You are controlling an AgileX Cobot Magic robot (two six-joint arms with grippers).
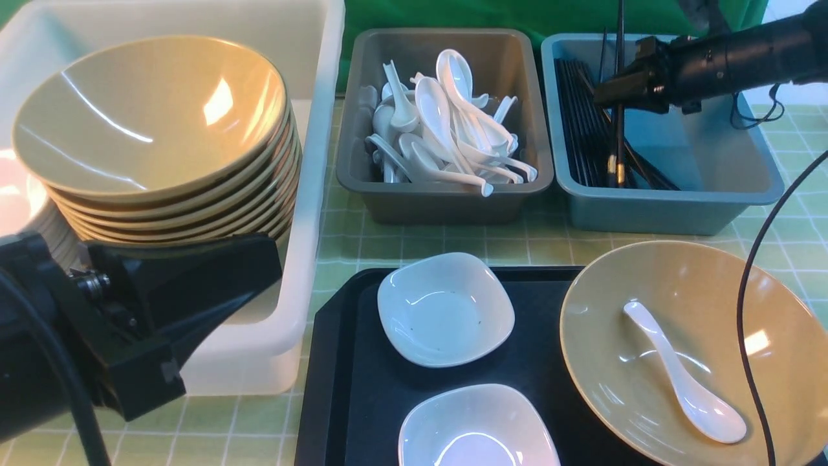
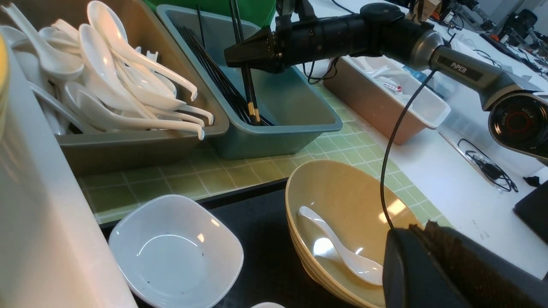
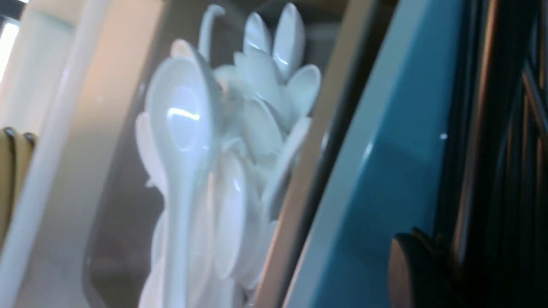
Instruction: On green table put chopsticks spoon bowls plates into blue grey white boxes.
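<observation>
My right gripper [image 1: 605, 96] hangs over the blue box [image 1: 673, 200], shut on a pair of black chopsticks [image 1: 619, 142] that stand upright, gold-banded tips down among other chopsticks [image 1: 582, 129] lying inside. My left gripper [image 1: 268, 259] is shut and empty, held up in front of the white box [image 1: 317, 162], which holds a stack of tan bowls [image 1: 149, 110]. On the black tray [image 1: 349, 388] stand two white plates [image 1: 446, 307] [image 1: 475, 427] and a tan bowl [image 1: 647, 291] with a white spoon [image 1: 686, 388] in it. The grey box [image 1: 446, 194] is full of spoons [image 1: 446, 123].
The green table [image 1: 453, 243] shows between the tray and the boxes. The right arm's black cable [image 1: 750, 310] loops over the tan bowl. In the left wrist view a brown tub [image 2: 385, 111] stands on the white bench beyond the cloth's edge.
</observation>
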